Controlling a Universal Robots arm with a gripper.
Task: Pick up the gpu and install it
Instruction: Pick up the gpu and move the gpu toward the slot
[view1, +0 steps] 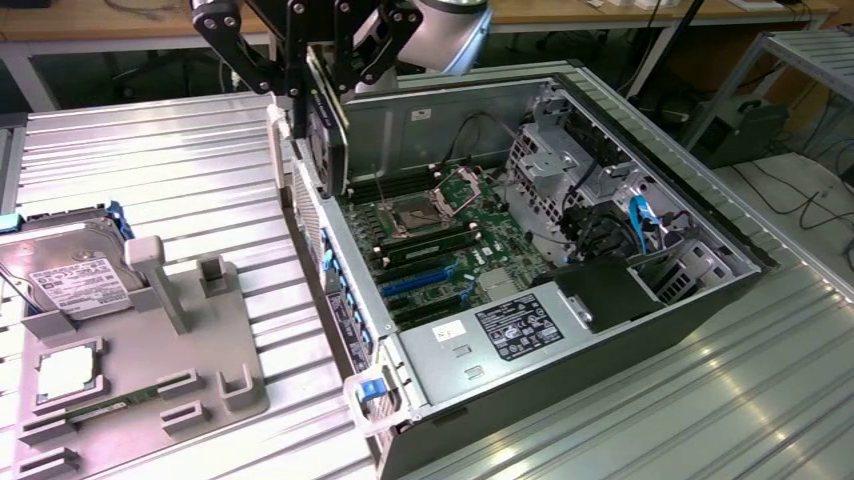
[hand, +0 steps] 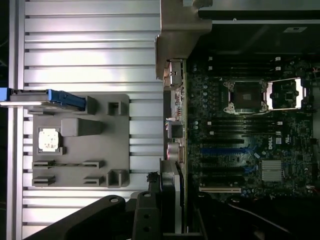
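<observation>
- Position of gpu (view1: 324, 130): lifted off the table, hanging edge-on and close to upright at the top rim of the computer case (view1: 414, 125), over the case wall that carries the blue tabs. Contact with that rim cannot be told.
- Wrist view: gpu (hand: 170, 185) is seen along its thin edge. It runs parallel to the same case wall, just beside the edge of the motherboard (hand: 250, 150).
- Gripper (view1: 316, 85): fingers are clamped on the two flat faces of the gpu and grip its upper part. The card's lower part hangs free below them, toward the case.
- Wrist view: gripper (hand: 172, 222) has its dark linkage on either side of the card.
- Inside the case: the motherboard lies uncovered on the case floor. The processor socket (view1: 404, 215) is near the middle with its metal frame tipped open. The blue slots (view1: 416, 285) lie toward the case end that holds a silvery box with a black label (view1: 514, 325).
- Outside the case, on the tabbed-wall side: a grey holder (view1: 200, 350) rests on the ribbed metal table (view1: 160, 160), well apart from the gpu.
- Holder contents: a hard drive (view1: 67, 285) with a white label, a square processor chip (view1: 64, 372) and a green memory stick (view1: 107, 408).
</observation>
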